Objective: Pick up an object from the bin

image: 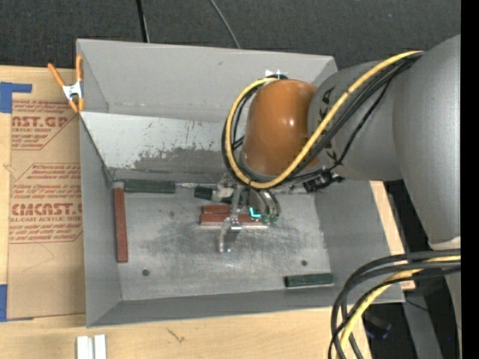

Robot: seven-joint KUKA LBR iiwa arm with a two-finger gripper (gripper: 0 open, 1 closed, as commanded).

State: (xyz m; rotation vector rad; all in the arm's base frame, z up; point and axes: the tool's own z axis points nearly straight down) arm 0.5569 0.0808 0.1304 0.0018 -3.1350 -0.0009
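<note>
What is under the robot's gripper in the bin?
A small reddish-brown block lies on the floor of the bin, beneath the gripper. The gripper covers the block's middle, so anything further under there is hidden.

In the bin [202,73], a long bar [120,225] lies left, a small block [215,214] mid-floor, a strip [308,280] front-right

The bin [174,262] holds a reddish bar [120,224] and seemingly a dark strip [308,280].
</note>
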